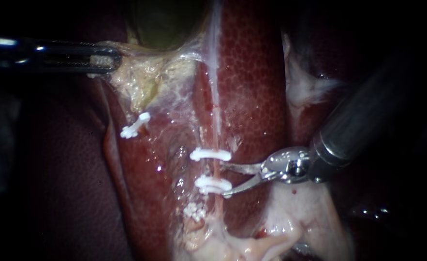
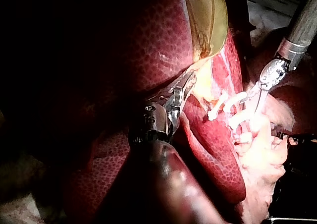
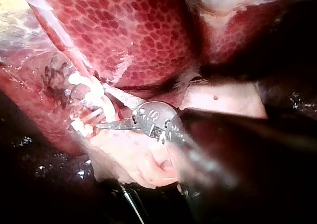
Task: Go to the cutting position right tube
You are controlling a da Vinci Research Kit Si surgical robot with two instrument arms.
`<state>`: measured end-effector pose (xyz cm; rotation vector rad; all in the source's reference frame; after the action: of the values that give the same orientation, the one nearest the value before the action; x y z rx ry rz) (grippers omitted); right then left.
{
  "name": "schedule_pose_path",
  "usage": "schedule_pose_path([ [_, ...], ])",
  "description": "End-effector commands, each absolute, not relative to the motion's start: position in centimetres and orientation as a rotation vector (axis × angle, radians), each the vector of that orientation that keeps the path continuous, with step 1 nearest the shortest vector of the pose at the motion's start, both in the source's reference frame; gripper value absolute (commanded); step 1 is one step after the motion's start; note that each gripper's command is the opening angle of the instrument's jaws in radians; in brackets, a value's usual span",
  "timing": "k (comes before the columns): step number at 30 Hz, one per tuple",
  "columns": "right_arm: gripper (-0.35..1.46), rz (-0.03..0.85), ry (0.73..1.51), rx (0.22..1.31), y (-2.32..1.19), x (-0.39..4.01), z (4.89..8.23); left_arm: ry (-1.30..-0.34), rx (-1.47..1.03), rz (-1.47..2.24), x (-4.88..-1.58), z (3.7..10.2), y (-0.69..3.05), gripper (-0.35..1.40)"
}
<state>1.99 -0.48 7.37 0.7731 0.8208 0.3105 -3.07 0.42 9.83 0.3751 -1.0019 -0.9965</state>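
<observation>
**Spread blades beside a thin, soft tube**

The right tube [image 1: 216, 170] runs down the centre of the endoscope frame. It is a thin pinkish strand, wet and glossy, lying on the mottled dark-red liver [image 1: 252, 87]. Two white clips cross it, the upper clip [image 1: 210, 155] and the lower clip [image 1: 213, 184], hard and smooth against the soft tissue. I judge the tube light, limp, slippery and easy to tear. The short bare stretch between the clips is the place to take it. The right instrument [image 1: 223, 179] enters from the right with its metal blades spread, the tips just beside that stretch. At upper left, the left instrument [image 1: 104, 61] pinches pale tissue [image 1: 140, 77] under the greenish gallbladder [image 1: 165, 21].
</observation>
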Motion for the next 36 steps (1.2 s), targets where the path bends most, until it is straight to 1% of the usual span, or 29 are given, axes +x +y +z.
schedule_pose_path([
  [1, 1.26, 0.307, 0.832, 0.778, -0.48, 2.02, 7.38, -1.002, 0.375, -0.997, -3.07, 9.84, 0.42, -0.35],
  [3, 1.26, 0.307, 0.84, 0.791, -0.48, 2.05, 7.38, -1.002, 0.375, -0.997, -3.07, 9.84, 0.42, -0.35],
  [11, 1.26, 0.258, 0.922, 0.871, -0.46, 2.26, 7.39, -1.002, 0.374, -0.997, -3.07, 9.83, 0.41, -0.35],
  [16, 1.26, 0.223, 0.939, 0.895, -0.43, 2.42, 7.39, -1.002, 0.374, -0.997, -3.07, 9.83, 0.41, -0.35],
  [21, 1.26, 0.193, 0.975, 0.926, -0.39, 2.56, 7.39, -1.002, 0.374, -0.997, -3.07, 9.83, 0.41, -0.35],
  [30, 1.24, 0.156, 0.98, 0.988, -0.38, 2.66, 7.39, -1.001, 0.373, -0.998, -3.1, 9.84, 0.41, -0.35],
  [36, 1.24, 0.162, 0.98, 0.995, -0.39, 2.72, 7.4, -1.001, 0.372, -0.998, -3.11, 9.84, 0.41, -0.35],
])
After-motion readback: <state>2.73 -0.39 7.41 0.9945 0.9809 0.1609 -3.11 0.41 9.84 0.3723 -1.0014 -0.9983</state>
